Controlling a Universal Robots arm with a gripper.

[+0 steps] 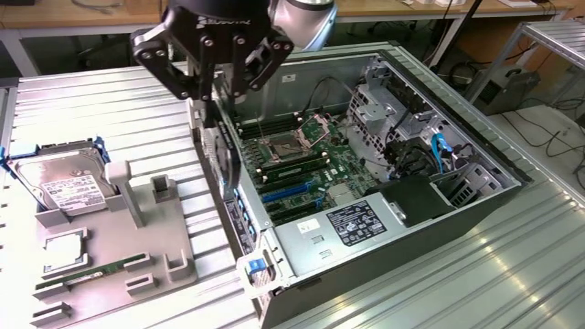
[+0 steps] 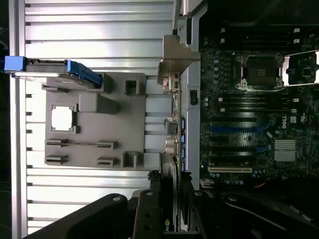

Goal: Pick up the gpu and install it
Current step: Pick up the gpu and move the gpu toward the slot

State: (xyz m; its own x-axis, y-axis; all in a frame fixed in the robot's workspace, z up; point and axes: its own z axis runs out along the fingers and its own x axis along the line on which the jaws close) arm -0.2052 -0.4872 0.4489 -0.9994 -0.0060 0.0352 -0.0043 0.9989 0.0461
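You've got the gripper (image 1: 215, 96) part-closed on the gpu (image 1: 222, 154), w/ the jaws pinching its upper edge. The gpu hangs edge-down in the air over the case (image 1: 429, 267) wall on the ext. view's left, just beside the mobo (image 1: 306, 161) and not yet in a slot. The grey tray (image 1: 155, 233) w/ the hdd (image 1: 66, 185) sits beside the case, further to the ext. view's left.

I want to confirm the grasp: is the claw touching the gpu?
Touching. In the exterior view the claw pinches the top edge of the gpu, which hangs edge-on beneath it with no gap between them.
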